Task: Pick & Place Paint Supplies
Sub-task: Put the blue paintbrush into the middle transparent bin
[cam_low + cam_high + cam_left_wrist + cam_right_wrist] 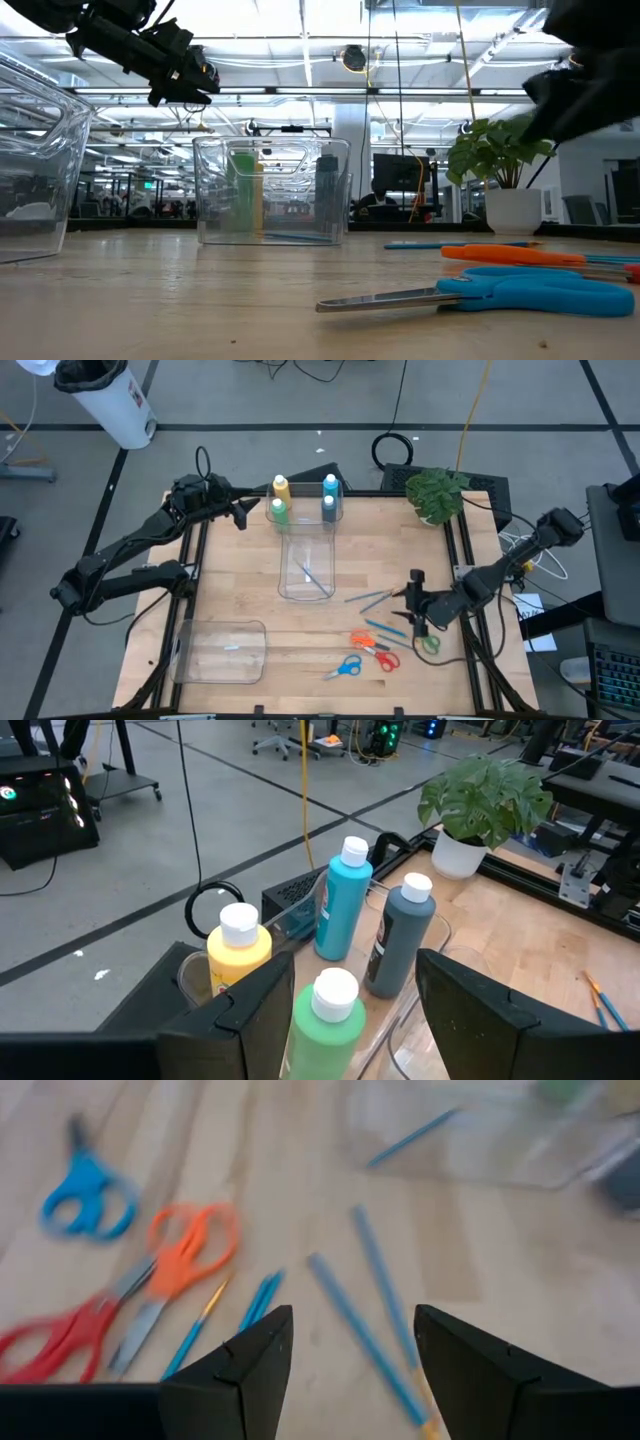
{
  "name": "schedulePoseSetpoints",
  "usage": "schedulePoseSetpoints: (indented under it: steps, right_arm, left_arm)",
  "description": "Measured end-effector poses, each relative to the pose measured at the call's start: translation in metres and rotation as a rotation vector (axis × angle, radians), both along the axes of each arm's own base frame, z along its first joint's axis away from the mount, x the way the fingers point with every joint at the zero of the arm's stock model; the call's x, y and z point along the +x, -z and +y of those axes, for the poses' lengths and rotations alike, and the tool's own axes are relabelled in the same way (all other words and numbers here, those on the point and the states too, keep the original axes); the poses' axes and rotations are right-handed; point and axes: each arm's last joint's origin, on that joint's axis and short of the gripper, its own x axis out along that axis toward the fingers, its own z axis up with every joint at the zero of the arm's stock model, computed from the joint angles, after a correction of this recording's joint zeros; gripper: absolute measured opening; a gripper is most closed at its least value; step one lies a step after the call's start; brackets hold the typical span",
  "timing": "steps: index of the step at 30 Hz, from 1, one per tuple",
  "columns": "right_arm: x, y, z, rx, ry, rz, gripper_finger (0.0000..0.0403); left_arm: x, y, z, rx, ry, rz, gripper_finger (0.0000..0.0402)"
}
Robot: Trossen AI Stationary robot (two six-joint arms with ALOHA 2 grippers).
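Left gripper (350,1020) held open beside four paint bottles (300,500), right gripper (417,603) spread wide above loose brushes (370,598) on table (230,585)

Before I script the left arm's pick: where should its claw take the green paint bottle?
Grip the green bottle on its body just under the white cap, coming level from the left claw side. It stands upright, nearest that open claw; the yellow bottle and grey-blue bottle crowd the other sides.
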Motion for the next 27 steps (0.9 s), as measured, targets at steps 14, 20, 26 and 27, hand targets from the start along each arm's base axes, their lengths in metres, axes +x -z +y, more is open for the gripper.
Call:
schedulePoseSetpoints:
  steps: [14,20,26,27]
  right_arm:
    - [-0.015,0.01,0.011,0.106,-0.206,0.194,0.0201]
    - [-0.015,0.01,0.011,0.08,-0.22,0.196,0.0201]
    - [-0.015,0.011,0.008,0.067,-0.209,0.21,0.0201]
    - [-0.016,0.012,0.007,0.06,-0.208,0.222,0.0201]
  left_arm:
    - [0.0,0.0,0.0,0.0,0.0,0.0,0.0214]
    - [0.0,0.0,0.0,0.0,0.0,0.0,0.0214]
    - [0.0,0.0,0.0,0.0,0.0,0.0,0.0214]
    - [0.0,0.0,0.0,0.0,0.0,0.0,0.0214]
